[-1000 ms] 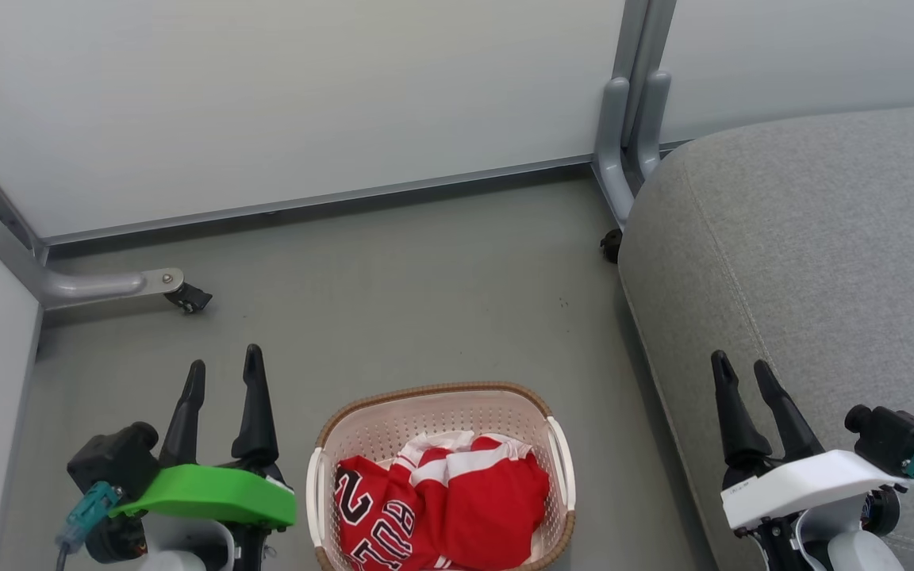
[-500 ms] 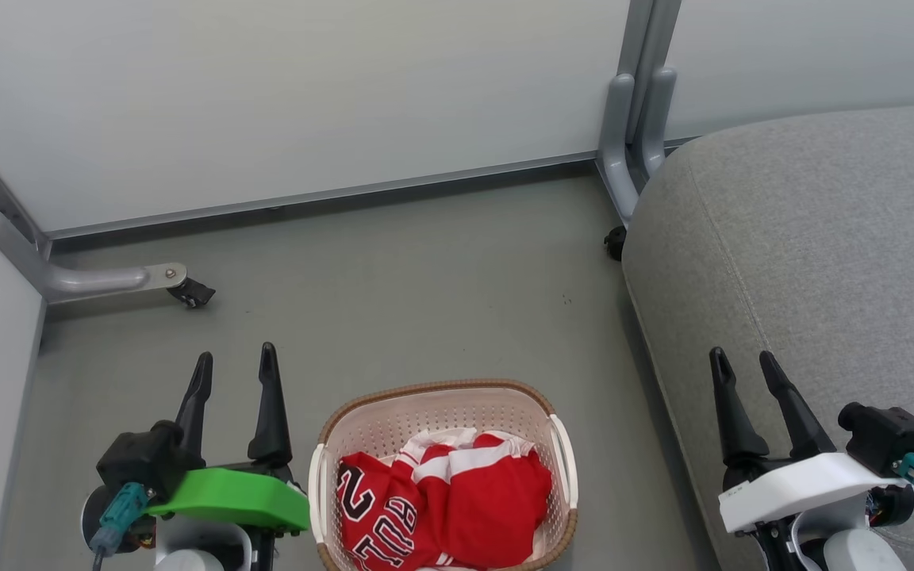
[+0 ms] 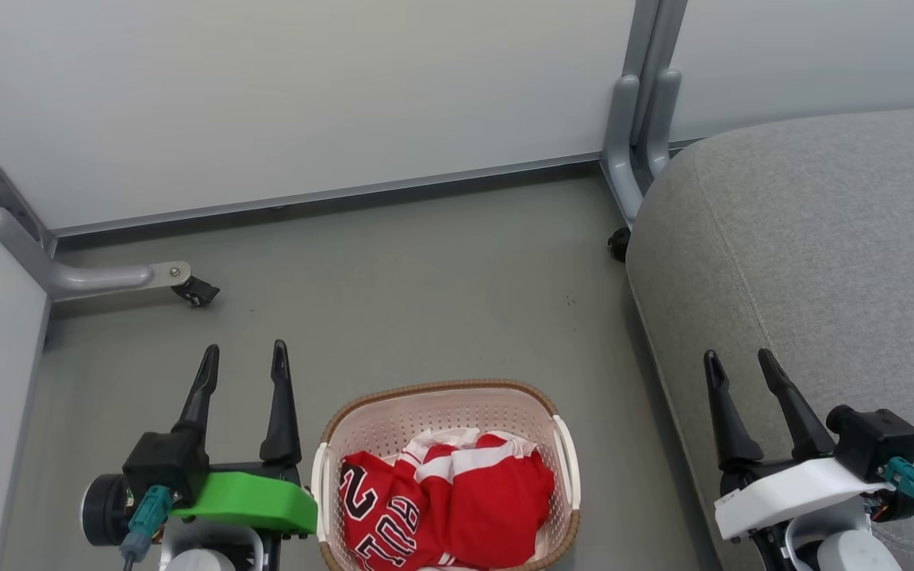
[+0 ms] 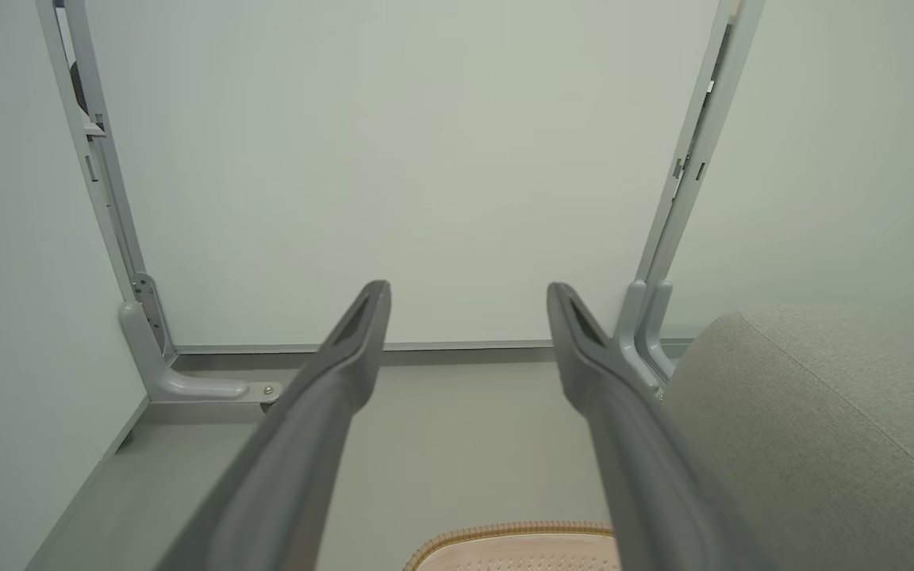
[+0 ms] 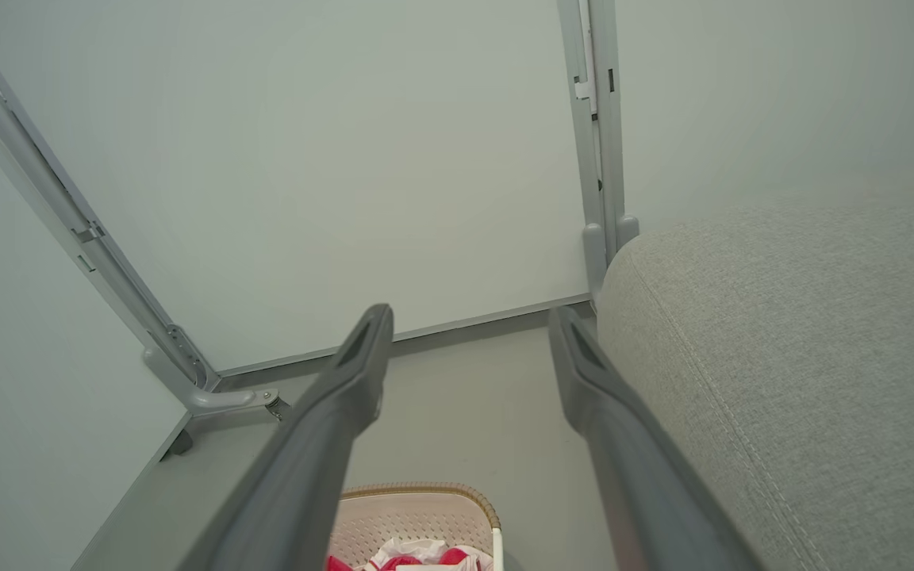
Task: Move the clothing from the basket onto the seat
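The large grey fabric sofa seat (image 3: 814, 262), round-edged with a stitched seam, takes up the right side of the head view. On the grey floor (image 3: 441, 285) near its left edge stands the cream-white perforated plastic laundry basket (image 3: 433, 391) with a brown woven-look rim. The clothing lies inside it: a plain red shirt with white trim (image 3: 505, 492) is bunched on the right and a red basketball jersey with black lettering (image 3: 378, 515) on the left. The jersey seems tucked partly under the shirt, though the frame edge cuts the pile. The left gripper (image 3: 244, 357) hangs just left of the basket, fingers spread wide and empty. The right gripper (image 3: 739, 361) hovers over the seat's near edge, equally wide and empty.
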Motion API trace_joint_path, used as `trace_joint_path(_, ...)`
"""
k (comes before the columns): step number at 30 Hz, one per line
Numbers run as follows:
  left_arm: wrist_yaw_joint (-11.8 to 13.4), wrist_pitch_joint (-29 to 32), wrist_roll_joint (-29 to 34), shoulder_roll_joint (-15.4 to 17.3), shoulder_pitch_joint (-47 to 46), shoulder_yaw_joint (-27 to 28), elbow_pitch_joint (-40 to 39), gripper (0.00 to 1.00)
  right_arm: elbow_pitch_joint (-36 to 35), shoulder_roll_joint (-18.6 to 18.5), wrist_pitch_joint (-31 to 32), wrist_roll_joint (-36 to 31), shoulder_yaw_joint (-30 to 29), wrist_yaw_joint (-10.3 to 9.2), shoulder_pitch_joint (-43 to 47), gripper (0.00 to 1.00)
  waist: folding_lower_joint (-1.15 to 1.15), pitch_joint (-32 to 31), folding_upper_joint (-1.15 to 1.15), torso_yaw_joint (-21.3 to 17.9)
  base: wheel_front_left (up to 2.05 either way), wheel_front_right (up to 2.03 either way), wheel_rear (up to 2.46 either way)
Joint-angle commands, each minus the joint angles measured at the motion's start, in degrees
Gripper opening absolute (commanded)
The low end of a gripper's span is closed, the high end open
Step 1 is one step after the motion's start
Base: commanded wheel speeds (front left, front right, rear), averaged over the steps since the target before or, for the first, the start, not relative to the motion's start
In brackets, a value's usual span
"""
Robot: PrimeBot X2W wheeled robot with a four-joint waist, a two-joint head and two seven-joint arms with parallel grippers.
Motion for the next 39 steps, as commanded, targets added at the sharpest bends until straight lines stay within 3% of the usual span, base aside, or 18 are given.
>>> trace_joint_path(1,0.27,-0.59,1.3,0.39,0.28,-0.19,-0.42,1.0,-0.46,-0.33,-0.69,-1.42,0.04,0.02,0.37,1.0,0.0,0.01,0.0,0.07,0.0,0.0,0.0)
trace_joint_path(24,-0.01,-3.03,8.05,0.44,1.0,-1.89,0.44,1.0,0.67,-0.46,-3.08,-11.03,0.69,0.01,0.63,1.0,0.0,-0.27,0.0,0.92,0.0,0.0,0.0)
trace_joint_path(39,-0.12,-2.87,6.42,0.43,0.6,-2.13,3.49,1.0,2.92,-0.45,-2.98,-11.13,0.12,0.0,-0.03,1.0,0.0,-0.14,0.0,1.11,0.0,0.0,0.0)
